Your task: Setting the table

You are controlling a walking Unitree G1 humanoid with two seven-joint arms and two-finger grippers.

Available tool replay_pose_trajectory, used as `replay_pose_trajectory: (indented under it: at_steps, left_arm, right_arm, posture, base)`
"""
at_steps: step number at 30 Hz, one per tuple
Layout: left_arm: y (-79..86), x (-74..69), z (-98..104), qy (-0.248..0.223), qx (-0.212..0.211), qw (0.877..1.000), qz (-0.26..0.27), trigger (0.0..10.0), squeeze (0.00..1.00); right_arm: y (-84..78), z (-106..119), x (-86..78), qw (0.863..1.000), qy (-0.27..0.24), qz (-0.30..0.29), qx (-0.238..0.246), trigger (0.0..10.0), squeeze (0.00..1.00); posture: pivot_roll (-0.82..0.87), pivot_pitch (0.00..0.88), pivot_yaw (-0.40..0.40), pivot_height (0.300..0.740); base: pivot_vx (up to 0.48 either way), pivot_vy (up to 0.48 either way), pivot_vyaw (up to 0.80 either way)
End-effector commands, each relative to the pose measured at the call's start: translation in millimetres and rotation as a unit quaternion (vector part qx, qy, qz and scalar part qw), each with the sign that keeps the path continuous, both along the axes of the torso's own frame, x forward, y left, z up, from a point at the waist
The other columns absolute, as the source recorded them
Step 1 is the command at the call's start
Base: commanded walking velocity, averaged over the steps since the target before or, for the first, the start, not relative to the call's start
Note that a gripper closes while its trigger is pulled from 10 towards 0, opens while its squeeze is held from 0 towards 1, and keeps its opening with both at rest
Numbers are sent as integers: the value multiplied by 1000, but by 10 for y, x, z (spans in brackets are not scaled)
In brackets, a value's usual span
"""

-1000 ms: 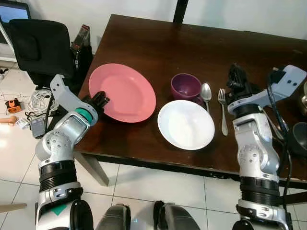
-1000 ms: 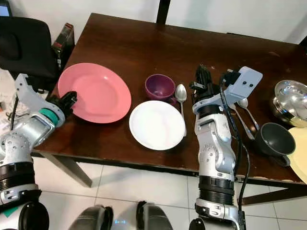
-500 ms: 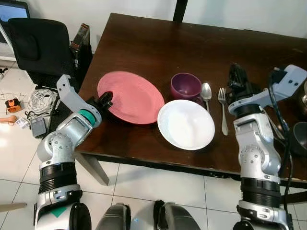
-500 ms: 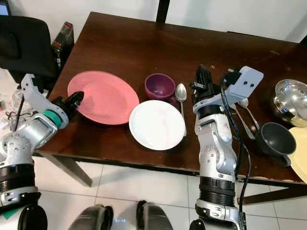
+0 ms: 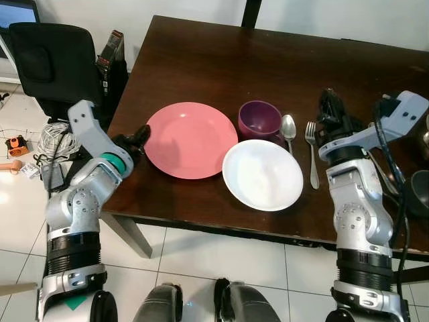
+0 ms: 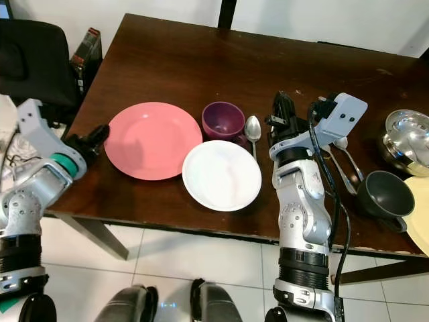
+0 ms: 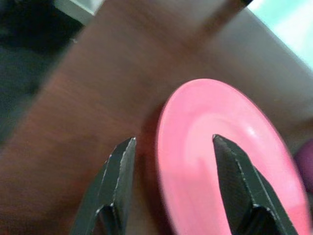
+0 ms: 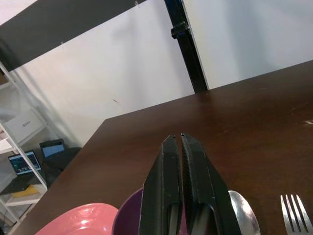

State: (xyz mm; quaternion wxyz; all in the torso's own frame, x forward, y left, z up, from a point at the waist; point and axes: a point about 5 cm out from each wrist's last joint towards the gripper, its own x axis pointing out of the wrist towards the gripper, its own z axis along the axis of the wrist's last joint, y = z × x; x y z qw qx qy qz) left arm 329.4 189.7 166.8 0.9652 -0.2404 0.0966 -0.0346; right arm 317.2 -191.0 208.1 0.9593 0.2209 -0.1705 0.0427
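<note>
Round, glossy pink plate (image 5: 190, 139) lies flat on the dark wood table (image 5: 221, 60), its rim touching the white plate (image 5: 262, 174) – left gripper (image 5: 139, 136) spread wide at its outer edge; right gripper (image 8: 181, 142) pinched closed, holding nothing

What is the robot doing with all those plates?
It is setting the table. Its left claw is open right beside the edge of the pink plate, which lies flat on the brown table, its rim against the white plate. Behind them sit a purple cup, a spoon and a fork. The right claw is shut and held up above the table, holding nothing.
</note>
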Motion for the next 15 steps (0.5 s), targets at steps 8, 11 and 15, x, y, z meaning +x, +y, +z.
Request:
replay_pose_trajectory:
  at_steps: [8, 11, 15]
  left_arm:
    - [8, -132, 557, -152, 222, 963, 28, 10000, 0]
    - [-94, -151, 681, -187, 258, 948, -12, 10000, 0]
    - [-397, -236, 950, -272, 316, 901, -119, 10000, 0]
  right_arm:
    - [-15, 3, -11, 1000, -1, -2, -18, 10000, 0]
    - [-1, 26, -9, 999, -6, -3, -37, 10000, 0]
    - [95, 170, -28, 993, -38, -8, -116, 10000, 0]
  posture:
    - [85, 118, -9, 740]
    - [84, 117, -9, 740]
    - [79, 104, -4, 740]
  base:
    - [0, 0, 0]
    - [0, 0, 0]
    - [0, 0, 0]
